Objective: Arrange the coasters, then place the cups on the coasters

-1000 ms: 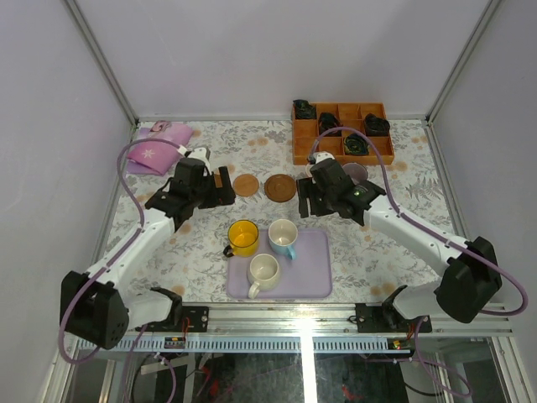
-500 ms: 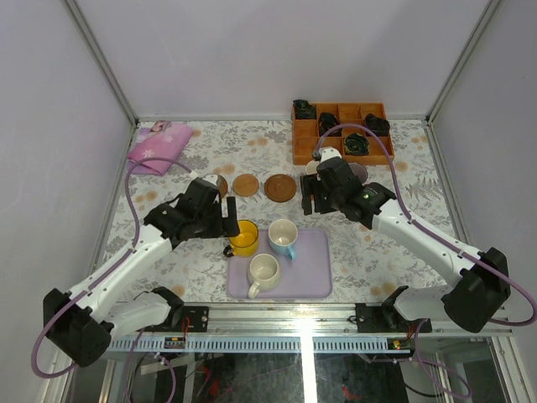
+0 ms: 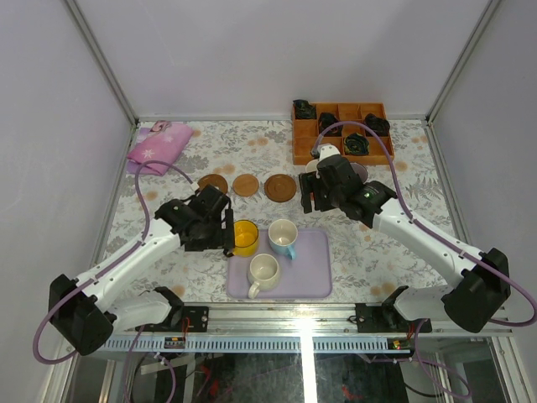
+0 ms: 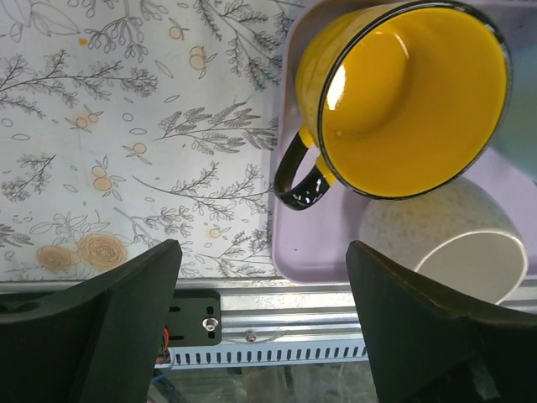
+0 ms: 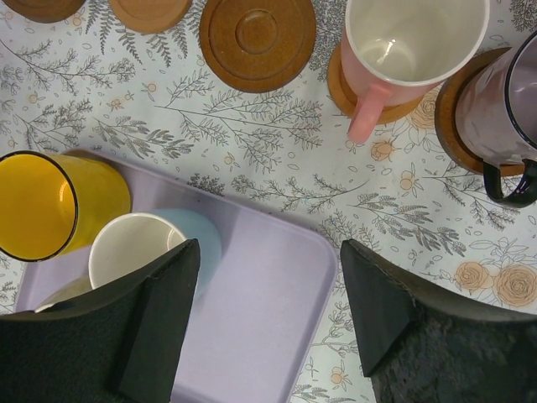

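Three bare coasters (image 3: 246,185) line up far of the lavender tray (image 3: 310,273), open tablecloth (image 5: 252,134) between. My left gripper (image 4: 262,252) gapes wide, empty, at the tray's left edge just beside the yellow cup (image 4: 403,92). My right gripper (image 5: 268,252), equally wide and empty, hovers over the tray's far-right corner; pink cup (image 5: 415,38) and purple cup (image 5: 503,101) sit on coasters at its right.

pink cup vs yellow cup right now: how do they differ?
Support: the pink cup stands on a coaster; the yellow cup stands on the lavender tray.
Inside: the pink cup is pale inside; the yellow cup is yellow inside.
Trim: the pink cup's handle is pink; the yellow cup has a black handle and a black rim.
Shared: both are upright, each with one handle.
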You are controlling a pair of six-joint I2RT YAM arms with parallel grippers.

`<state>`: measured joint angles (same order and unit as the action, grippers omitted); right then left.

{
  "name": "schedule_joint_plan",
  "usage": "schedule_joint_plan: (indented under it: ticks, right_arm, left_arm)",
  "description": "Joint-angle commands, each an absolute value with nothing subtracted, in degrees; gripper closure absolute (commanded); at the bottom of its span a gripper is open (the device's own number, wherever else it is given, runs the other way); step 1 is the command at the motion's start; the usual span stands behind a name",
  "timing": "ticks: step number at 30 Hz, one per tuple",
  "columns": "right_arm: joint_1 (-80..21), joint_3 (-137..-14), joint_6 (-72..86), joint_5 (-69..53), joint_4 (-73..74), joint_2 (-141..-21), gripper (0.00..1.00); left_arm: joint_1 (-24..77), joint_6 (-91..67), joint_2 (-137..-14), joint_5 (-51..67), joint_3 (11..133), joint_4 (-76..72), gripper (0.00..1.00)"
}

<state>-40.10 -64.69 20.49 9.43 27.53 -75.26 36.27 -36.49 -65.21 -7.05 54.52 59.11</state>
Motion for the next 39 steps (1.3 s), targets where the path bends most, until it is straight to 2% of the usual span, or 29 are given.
schedule_joint_plan:
  ticks: [1, 6, 16, 33, 36, 39]
  right_arm:
    - [-40.52, -66.03, 20.04, 9.04, 25.31, -75.23, 0.25]
    - [-40.46, -65.14, 21.06, 8.13, 24.77, -75.80, 0.24]
    - [-40.47, -62.69, 22.56, 7.61, 23.76, -75.54, 0.24]
    - [-40.48, -60.27, 24.05, 7.08, 22.06, -76.14, 0.22]
    - [-40.52, -60.62, 23.85, 7.03, 22.15, -76.52, 0.21]
    - [-40.51, -60.61, 24.02, 6.88, 22.19, -76.79, 0.21]
  left_arm:
    - [37.08, -37.15, -65.56, -9.82, 53.90, 62.81, 0.22]
    - [37.24, -35.55, -67.25, -8.98, 51.96, 59.33, 0.30]
    - [37.70, -31.64, -70.86, -3.73, 51.30, 51.15, 0.26]
    - [37.74, -27.06, -79.35, -3.58, 56.11, 47.30, 0.26]
    - [37.78, -25.91, -79.45, -2.35, 55.98, 45.24, 0.29]
    - [37.81, -25.49, -78.80, -1.13, 54.62, 43.03, 0.37]
